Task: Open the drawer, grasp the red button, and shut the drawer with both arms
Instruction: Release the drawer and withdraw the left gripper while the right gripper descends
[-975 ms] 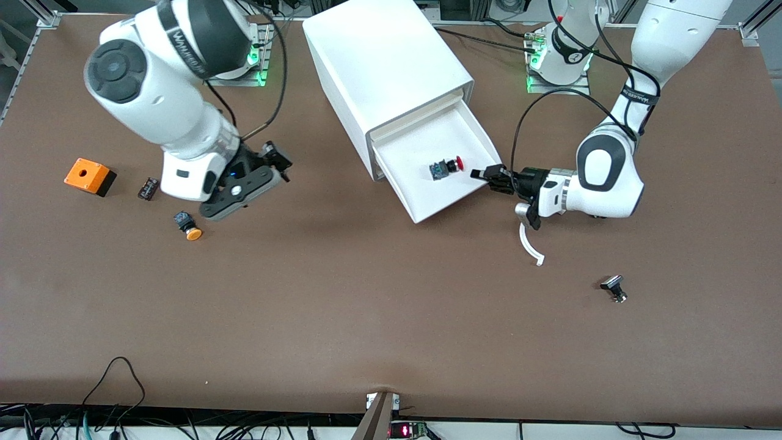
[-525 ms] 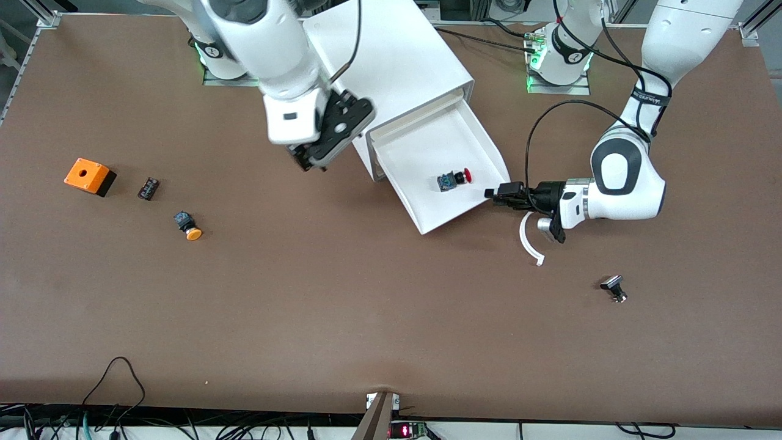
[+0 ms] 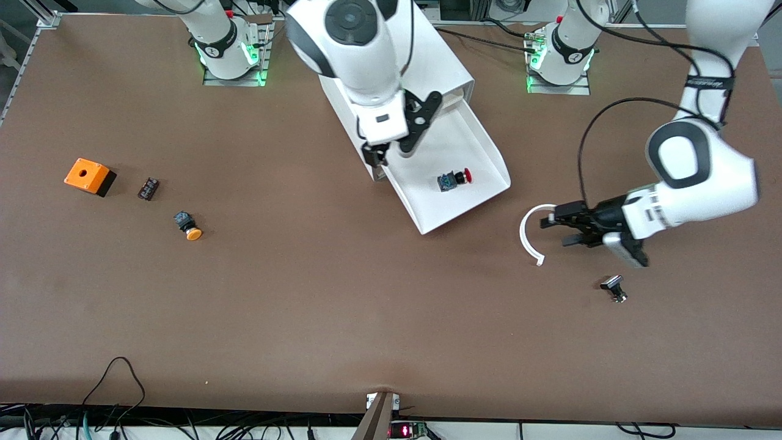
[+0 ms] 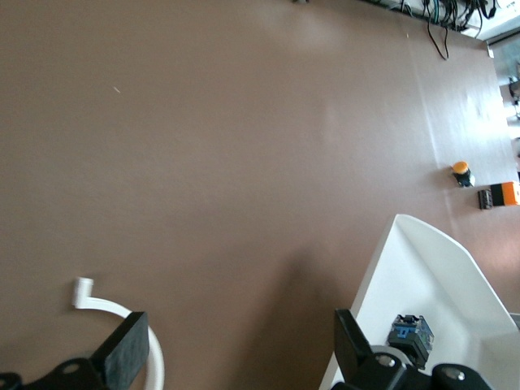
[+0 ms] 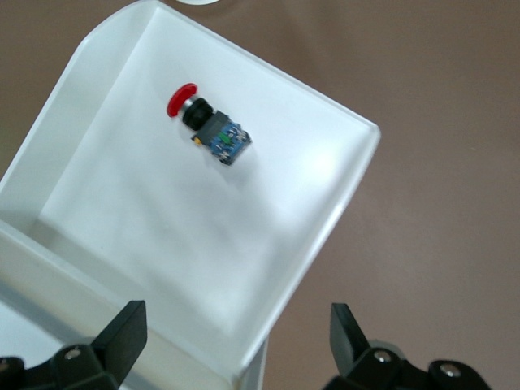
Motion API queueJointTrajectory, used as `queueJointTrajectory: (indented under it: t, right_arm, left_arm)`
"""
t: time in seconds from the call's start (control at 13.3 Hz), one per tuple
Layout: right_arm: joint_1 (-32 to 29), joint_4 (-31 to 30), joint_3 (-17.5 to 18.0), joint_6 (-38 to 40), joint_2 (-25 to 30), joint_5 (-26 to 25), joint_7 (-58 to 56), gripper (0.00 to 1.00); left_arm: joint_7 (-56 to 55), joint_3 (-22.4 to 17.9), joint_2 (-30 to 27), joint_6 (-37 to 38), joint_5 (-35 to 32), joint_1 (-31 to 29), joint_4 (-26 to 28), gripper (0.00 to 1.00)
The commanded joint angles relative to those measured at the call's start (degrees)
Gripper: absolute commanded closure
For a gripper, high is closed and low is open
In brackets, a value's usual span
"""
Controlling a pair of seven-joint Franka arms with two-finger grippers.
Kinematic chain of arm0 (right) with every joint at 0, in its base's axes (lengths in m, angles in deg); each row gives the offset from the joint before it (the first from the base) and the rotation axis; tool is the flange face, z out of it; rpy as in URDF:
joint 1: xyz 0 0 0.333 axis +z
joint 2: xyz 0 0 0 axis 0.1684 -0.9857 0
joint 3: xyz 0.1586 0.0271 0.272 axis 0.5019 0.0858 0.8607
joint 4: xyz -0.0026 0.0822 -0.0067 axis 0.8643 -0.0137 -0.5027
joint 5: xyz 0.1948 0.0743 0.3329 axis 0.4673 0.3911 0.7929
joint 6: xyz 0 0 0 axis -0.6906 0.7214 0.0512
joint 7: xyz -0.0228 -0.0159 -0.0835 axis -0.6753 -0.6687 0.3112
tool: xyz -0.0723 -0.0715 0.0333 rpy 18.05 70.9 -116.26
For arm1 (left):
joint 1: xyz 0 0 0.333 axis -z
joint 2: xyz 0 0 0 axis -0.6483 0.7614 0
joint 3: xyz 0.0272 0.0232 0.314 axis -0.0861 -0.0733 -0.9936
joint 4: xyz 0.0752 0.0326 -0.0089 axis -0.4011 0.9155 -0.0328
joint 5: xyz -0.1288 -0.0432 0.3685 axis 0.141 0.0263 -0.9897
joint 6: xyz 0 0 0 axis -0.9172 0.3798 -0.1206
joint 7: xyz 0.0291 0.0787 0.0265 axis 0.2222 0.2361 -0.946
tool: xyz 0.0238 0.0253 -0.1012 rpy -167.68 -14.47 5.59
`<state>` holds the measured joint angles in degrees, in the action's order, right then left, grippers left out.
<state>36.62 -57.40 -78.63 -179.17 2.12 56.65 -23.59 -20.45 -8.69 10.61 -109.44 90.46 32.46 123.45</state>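
We see the drawer (image 3: 455, 177) pulled out of the white cabinet (image 3: 391, 67), and the red-capped button (image 3: 455, 179) lies on its side inside the tray, toward the cream-white front, touching neither wall. The right gripper (image 3: 391, 150) hangs over the inner corner of the drawer where it meets the cabinet, fingers spread and holding nothing; in the right wrist view the button (image 5: 207, 126) sits clear below it with only the tray's rim between. The left gripper (image 3: 553, 231) is over the bare table toward the left arm's end, fingers also spread and empty, just beside a curved white plastic strip (image 3: 528, 235) lying on the table. A small black-and-silver part (image 3: 614, 287) rests nearer the front camera than that strip. Toward the right arm's end we find 3 more things: an orange box with a hole (image 3: 89, 176), a small dark block (image 3: 148, 188) and an orange-capped button (image 3: 188, 225).

Compared with 1 second ago, the left gripper has let go of the drawer front, opened and backed away from it, the drawer stands slightly farther out, and the right arm has swung from beside the orange-capped button to over the drawer.
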Motion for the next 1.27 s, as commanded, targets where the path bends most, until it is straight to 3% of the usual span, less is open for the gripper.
queueJointTrajectory:
  t: [0.0,0.15,0.38,0.53,0.6,0.82,1.2]
  right_arm:
    - [2.1,8.3,-0.5,-0.9,-7.6,-1.2,-3.1,0.0]
    - [2.1,8.8,-0.4,-2.9,-8.2,-1.0,-6.3,0.0]
    - [1.9,9.0,-0.1,-5.3,-9.0,-0.6,-16.1,0.0]
    - [1.7,10.5,-0.2,-5.5,-10.7,-0.7,-23.3,0.0]
    - [1.6,13.7,-0.4,-4.7,-13.6,-0.7,-27.7,0.0]
    - [2.4,14.5,-0.7,-5.1,-15.8,-2.5,-36.0,0.0]
    - [3.3,14.4,-0.6,-5.3,-16.6,-4.7,-45.6,0.0]
  left_arm:
    - [-0.7,-3.6,-5.5,0.9,-10.3,0.3,-2.0,0.0]
    - [-2.4,-5.4,-8.2,8.0,-22.3,0.2,-6.5,0.0]
    - [-8.6,-9.0,-10.5,19.1,-31.2,0.2,-12.6,0.0]
    - [-18.6,-8.6,-12.4,25.3,-38.9,0.9,-15.2,0.0]
    - [-28.2,-6.3,-13.5,29.3,-45.6,2.2,-17.3,0.0]
    - [-39.9,-3.2,-13.5,31.5,-48.7,2.6,-18.1,0.0]
    - [-42.8,-2.6,-13.0,30.8,-48.4,2.7,-18.1,0.0]
